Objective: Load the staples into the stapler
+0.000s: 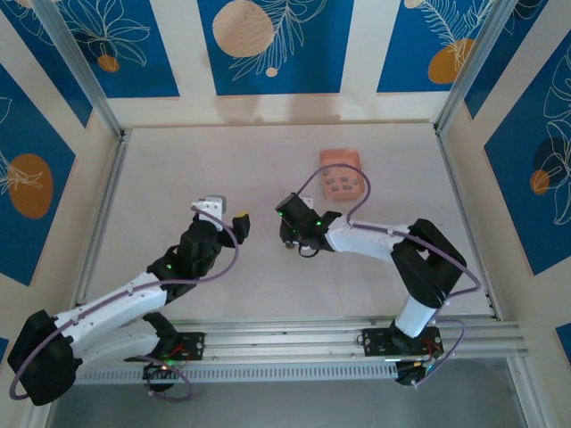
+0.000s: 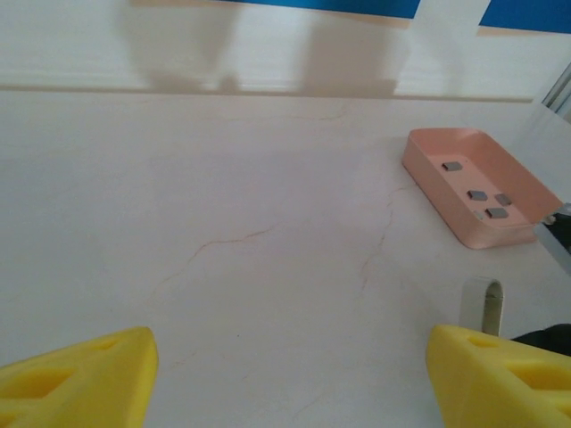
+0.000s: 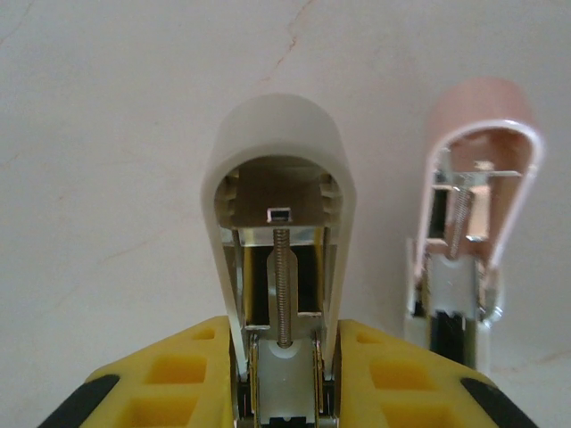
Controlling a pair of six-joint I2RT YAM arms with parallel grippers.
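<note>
2 yellow fingers (image 3: 178,379) of the right gripper (image 3: 284,348) clamp the stapler (image 3: 278,147) low, lid flipped up so its spring channel is bared for loading; left gripper (image 2: 287,348) gapes wide, empty, above bare table (image 2: 223,223).

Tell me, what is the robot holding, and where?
The right tool pinches the open stapler at its lower end; the left tool holds nothing.

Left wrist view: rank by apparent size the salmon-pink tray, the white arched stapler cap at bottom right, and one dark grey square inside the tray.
1. salmon-pink rectangular tray
2. white arched stapler cap, nearer the camera, so its look is flattered
3. dark grey square, clearly smallest
</note>
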